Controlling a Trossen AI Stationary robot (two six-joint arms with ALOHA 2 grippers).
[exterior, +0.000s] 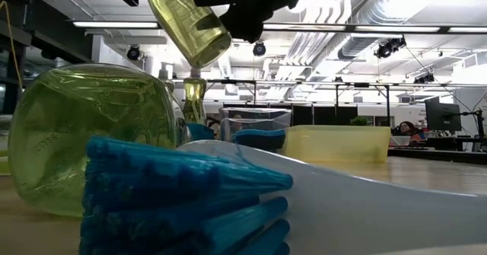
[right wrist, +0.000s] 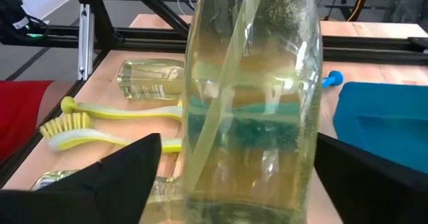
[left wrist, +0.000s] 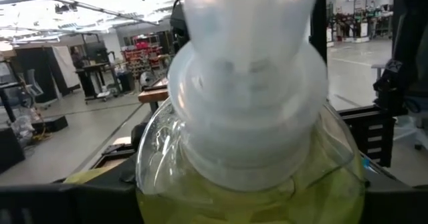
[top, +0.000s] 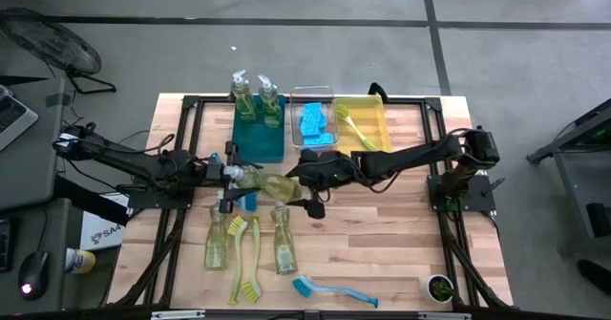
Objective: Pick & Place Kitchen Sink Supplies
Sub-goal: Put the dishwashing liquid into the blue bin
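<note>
now | soap bottle (top: 270, 185) | between left hand (top: 232, 176) and right hand (top: 298, 179)

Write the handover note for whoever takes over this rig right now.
Left gripper: shut on the pump end of the held soap bottle, which is in the air over mid-table.
Right gripper: open, with a finger on each side of that bottle's body and a gap showing on one side.
Done: two standing bottles at the back of the teal bin; blue sponges in the clear bin; one binned brush in the yellow bin.
Left: the held bottle, two lying bottles, two yellow-green brushes and the blue brush on the table.
</note>
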